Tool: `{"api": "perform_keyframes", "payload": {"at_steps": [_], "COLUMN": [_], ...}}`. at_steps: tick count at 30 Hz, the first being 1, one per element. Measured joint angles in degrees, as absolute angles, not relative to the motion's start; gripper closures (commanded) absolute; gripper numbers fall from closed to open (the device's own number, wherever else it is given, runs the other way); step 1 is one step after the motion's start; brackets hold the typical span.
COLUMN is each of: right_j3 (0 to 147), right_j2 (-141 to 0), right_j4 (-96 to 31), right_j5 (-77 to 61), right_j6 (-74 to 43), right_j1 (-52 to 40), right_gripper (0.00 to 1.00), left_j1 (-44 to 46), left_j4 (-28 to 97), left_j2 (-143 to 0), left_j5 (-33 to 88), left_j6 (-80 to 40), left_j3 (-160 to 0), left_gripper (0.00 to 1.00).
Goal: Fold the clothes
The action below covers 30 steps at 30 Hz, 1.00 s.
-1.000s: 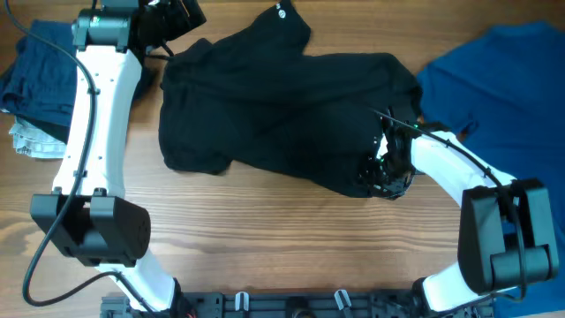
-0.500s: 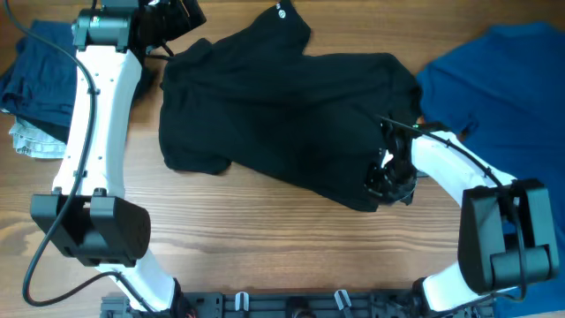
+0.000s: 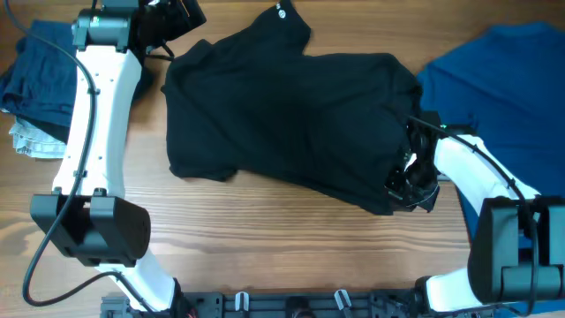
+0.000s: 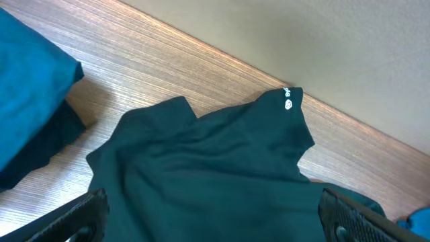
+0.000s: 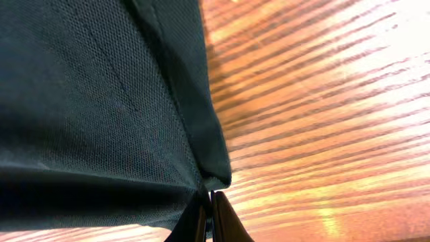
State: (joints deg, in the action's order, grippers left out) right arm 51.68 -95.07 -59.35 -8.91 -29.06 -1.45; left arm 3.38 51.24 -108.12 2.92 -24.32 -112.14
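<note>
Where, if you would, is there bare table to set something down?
Bare: the table strip between black shirt and near edge, and the far patch between black shirt and blue shirt. Crowded: the left, by the navy pile.

white logo mark (image 4: pixel 287 101) on black shirt (image 4: pixel 215 175), illegible

blue shirt (image 3: pixel 494 79): cut off right | navy pieces (image 3: pixel 40 75): cut off left

L arm (image 3: pixel 97 115): white links, blk joints, blk cable (image 3: pixel 40 252) | R arm (image 3: pixel 468 172): same | R claw (image 5: pixel 209 215): blk
</note>
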Motion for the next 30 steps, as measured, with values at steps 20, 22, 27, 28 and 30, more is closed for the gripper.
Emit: {"api": "perform_keyframes", "payload": {"at_steps": [20, 22, 27, 28, 30], "right_j3": [50.9, 50.9, 50.7, 50.7, 50.7], "right_j2": [-95.1, -95.1, -95.1, -95.0, -95.0], "right_j4": [-56.9, -56.9, -57.0, -56.8, -56.7], "right_j5": [-10.5, -10.8, -11.2, -11.2, -11.2], "right_j6": [-24.8, -24.1, -23.5, -23.4, -23.2], "right_j1": [0.3, 0.3, 0.3, 0.3, 0.3], "right_gripper": [0.34, 0.35, 0.35, 0.35, 0.34], "left_j1": [3.2, 2.6, -0.9, -1.5, -2.2], "left_j4": [54.6, 56.2, 70.4, 72.8, 76.0], "left_j2": [-108.1, -108.1, -108.1, -108.1, -108.0], "left_j5": [3.6, 3.6, 3.8, 3.8, 3.8], "left_j6": [-24.3, -24.3, -25.2, -25.8, -27.3], "left_j3": [-112.1, -112.1, -112.0, -111.7, -108.4], "left_gripper": [0.0, 0.07, 0.32, 0.3, 0.29]}}
